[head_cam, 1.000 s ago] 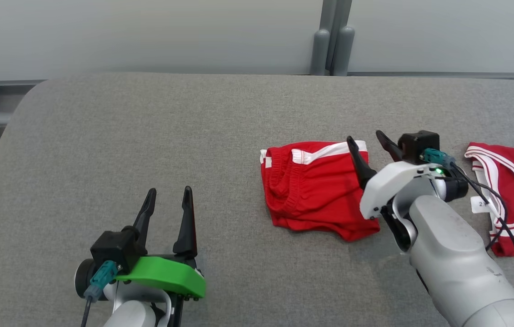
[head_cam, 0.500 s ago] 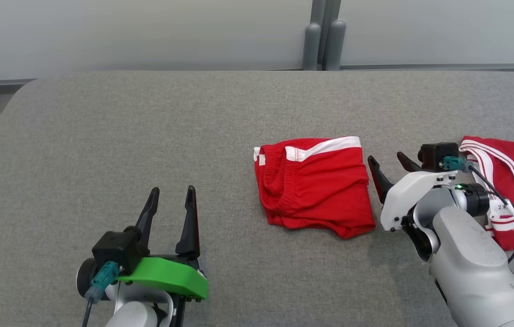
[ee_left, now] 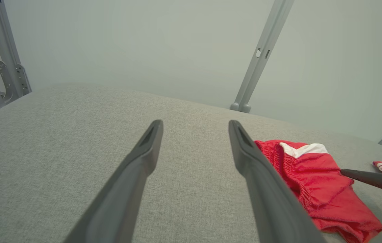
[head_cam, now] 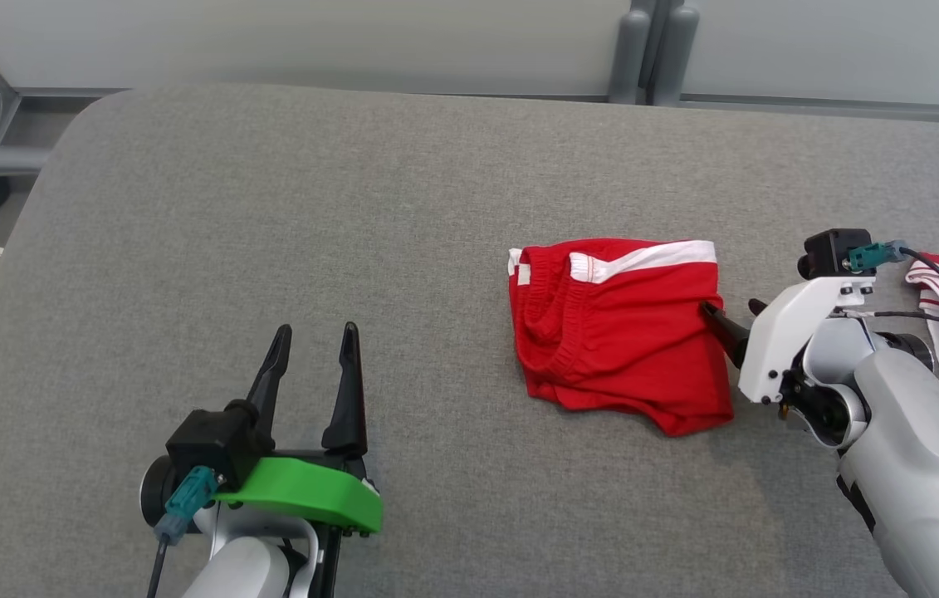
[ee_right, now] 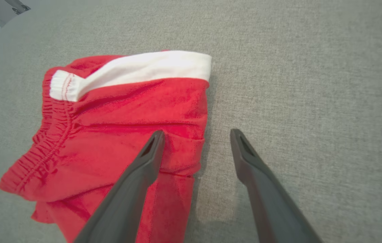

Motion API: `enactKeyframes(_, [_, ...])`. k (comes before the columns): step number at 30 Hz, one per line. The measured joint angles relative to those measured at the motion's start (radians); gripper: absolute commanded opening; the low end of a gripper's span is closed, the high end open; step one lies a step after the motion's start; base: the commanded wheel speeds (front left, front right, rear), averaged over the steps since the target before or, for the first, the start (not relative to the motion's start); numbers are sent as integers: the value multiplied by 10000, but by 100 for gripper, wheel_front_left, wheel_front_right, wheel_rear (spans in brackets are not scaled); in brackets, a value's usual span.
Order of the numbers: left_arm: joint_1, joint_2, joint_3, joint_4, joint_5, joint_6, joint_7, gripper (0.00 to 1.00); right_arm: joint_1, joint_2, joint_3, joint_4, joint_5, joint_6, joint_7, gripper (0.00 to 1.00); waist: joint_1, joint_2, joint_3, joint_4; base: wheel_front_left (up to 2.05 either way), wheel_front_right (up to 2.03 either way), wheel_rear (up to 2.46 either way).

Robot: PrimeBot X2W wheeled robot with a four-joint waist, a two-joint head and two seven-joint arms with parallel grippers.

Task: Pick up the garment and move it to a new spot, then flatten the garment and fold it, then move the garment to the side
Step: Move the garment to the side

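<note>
Right hand [head_cam: 731, 307] drawn back to the folded red shorts' [head_cam: 618, 332] right edge, fingers [ee_right: 136, 179] spread.
Its wrist view: one finger over cloth, one over bare desk [ee_right: 312, 84]. Head view adds the left hand [head_cam: 313, 332], spread, empty, by the front edge.

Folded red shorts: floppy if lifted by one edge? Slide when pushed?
Likely floppy: the red shorts are thin, wrinkled cloth, so a one-edge lift would probably undo the fold. Pushed, they'd probably bunch rather than slide on the coarse grey surface.
</note>
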Motion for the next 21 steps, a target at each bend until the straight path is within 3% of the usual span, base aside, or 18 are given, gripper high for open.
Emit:
enactKeyframes(11, [-117, -54, 125, 144, 29, -27, -59, 100, 129, -107, 33, 4, 1170, 0, 767, 100, 0, 0, 453, 549, 0, 0, 0])
enactKeyframes(12, [-120, -54, 127, 148, 31, -27, -61, 100, 116, -92, 50, 29, 1172, 0, 765, 86, 0, 0, 472, 554, 0, 0, 0])
enactKeyframes(13, [-126, -58, 125, 148, 46, -27, -88, 100, 92, -82, 82, 48, 1175, 0, 748, 54, 0, 0, 486, 552, 0, 0, 0])
enactKeyframes(15, [-165, -67, 121, 146, 82, -27, -88, 100, 50, -56, 151, 46, 1183, 0, 612, 29, 0, 0, 504, 533, 0, 0, 0])
enactKeyframes(16, [-217, -73, 125, 142, 86, -27, -90, 100, -2, -42, 224, 52, 1181, 0, 477, 1, 0, 0, 521, 499, 0, 0, 0])
enactKeyframes(21, [-219, -75, 125, 127, 125, -23, -119, 100, -157, -117, 393, -69, 1162, 0, 203, 0, 0, 0, 505, 339, 0, 0, 0])
